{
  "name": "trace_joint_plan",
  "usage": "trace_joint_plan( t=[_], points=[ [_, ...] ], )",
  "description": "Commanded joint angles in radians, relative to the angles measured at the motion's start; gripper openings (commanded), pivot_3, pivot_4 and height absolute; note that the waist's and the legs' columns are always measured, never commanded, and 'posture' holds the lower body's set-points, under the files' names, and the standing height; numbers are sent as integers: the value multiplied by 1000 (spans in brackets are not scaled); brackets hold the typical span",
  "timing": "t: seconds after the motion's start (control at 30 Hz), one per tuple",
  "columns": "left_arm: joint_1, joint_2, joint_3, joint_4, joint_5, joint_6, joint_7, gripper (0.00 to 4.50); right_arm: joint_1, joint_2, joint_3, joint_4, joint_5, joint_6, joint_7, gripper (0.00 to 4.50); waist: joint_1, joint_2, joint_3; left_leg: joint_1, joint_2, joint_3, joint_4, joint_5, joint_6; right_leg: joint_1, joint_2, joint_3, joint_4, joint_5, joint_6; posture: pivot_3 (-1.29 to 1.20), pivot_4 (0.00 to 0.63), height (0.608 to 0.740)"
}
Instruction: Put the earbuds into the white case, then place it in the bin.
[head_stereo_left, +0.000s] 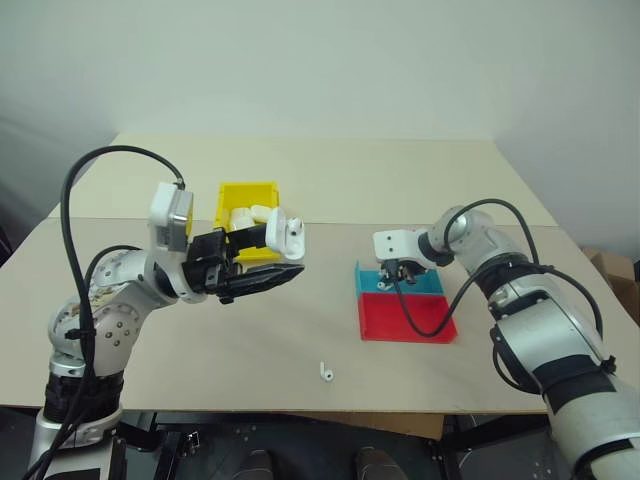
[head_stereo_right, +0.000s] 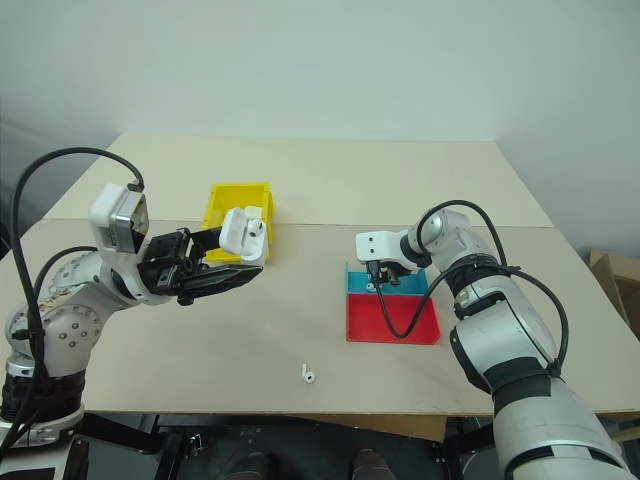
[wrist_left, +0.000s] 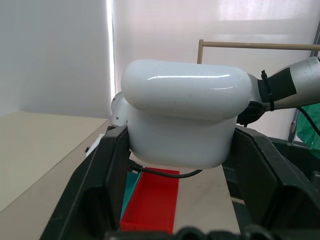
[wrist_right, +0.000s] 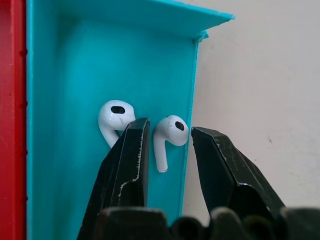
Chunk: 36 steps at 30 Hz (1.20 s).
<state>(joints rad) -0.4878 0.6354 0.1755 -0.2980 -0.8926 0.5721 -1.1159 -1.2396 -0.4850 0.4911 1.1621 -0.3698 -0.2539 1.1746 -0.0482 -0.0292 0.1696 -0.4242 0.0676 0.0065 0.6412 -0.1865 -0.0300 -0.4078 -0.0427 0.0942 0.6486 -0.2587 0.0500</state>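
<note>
My left gripper is shut on the white case, holding it in the air in front of the yellow bin with its lid flipped open. In the left wrist view the case sits clamped between both black fingers. My right gripper reaches down into the blue tray, open, with its fingers either side of one earbud by the tray wall. A second earbud lies just outside one finger. A third earbud lies loose on the table near the front edge.
The yellow bin holds other white cases. A flat red tray adjoins the blue tray on its near side. A black cable loops from my right wrist over the red tray. The tabletop is tan.
</note>
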Motion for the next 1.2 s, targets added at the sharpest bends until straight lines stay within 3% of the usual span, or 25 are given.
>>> trace_joint_plan(
  t=[0.03, 0.07, 0.37, 0.57, 0.67, 0.73, 0.83, 0.97, 1.1, 1.2],
  points=[
    [3, 13, 24, -37, -19, -8, 3, 2770, -12, -5, -25, 2, -3, 6, -1, 877, 0, 0, 0, 0, 0, 0, 0, 0, 0, 0, 0, 0, 0, 0, 0, 0, 150, 740],
    [4, 14, 25, -38, -20, -8, 3, 2770, -11, -4, -27, 1, -3, 9, -4, 640, 0, 0, 0, 0, 0, 0, 0, 0, 0, 0, 0, 0, 0, 0, 0, 0, 150, 740],
    [-4, 15, 20, -32, -19, -9, -2, 2770, -7, -3, -58, -10, 15, 43, -3, 640, 0, 0, 0, 0, 0, 0, 0, 0, 0, 0, 0, 0, 0, 0, 0, 0, 150, 740],
    [-30, 5, 1, -6, -18, -7, -16, 2770, -8, -46, -225, -148, 174, 224, 73, 640, 2, 1, 0, 0, 0, 0, 0, 0, 0, 0, 0, 0, 0, 0, 0, 0, 150, 740],
    [-59, -9, -18, 26, -9, -12, -27, 2770, 82, -95, -380, -443, 350, 503, 118, 640, 8, 1, 1, 0, 0, 0, 0, 0, 0, 1, 0, 0, 0, 0, 0, 0, 150, 740],
    [-81, -23, -30, 53, -2, -18, -36, 2770, 201, -117, -490, -732, 467, 690, 81, 640, 16, 1, 1, 0, 0, -1, 0, 0, 0, 2, 0, -1, 0, 0, 0, 0, 150, 740],
    [-99, -35, -40, 79, 9, -24, -46, 2770, 306, -116, -597, -1011, 600, 940, -3, 640, 26, 1, 1, -1, 0, -2, 0, 0, 0, 2, 0, -3, -1, 0, 0, 0, 150, 740],
    [-154, -74, -81, 165, 45, -41, -81, 2770, 409, 30, -902, -1385, 935, 1402, -230, 640, 24, 1, 1, 0, 0, -2, 0, 0, 0, 1, 0, -2, 2, 0, 0, 0, 150, 740],
    [-215, -117, -119, 252, 85, -66, -116, 2770, 424, 209, -1071, -1607, 1164, 1641, -428, 640, 23, 2, 0, 0, 0, -3, 0, 0, 0, 2, 0, -3, 1, 0, 0, 0, 150, 740],
    [-252, -145, -139, 300, 107, -81, -142, 2770, 400, 312, -1137, -1669, 1286, 1712, -556, 640, 23, 2, 0, 0, 0, -3, 0, 0, 0, 2, 0, -3, 1, 0, 0, 0, 150, 740]
  ],
)
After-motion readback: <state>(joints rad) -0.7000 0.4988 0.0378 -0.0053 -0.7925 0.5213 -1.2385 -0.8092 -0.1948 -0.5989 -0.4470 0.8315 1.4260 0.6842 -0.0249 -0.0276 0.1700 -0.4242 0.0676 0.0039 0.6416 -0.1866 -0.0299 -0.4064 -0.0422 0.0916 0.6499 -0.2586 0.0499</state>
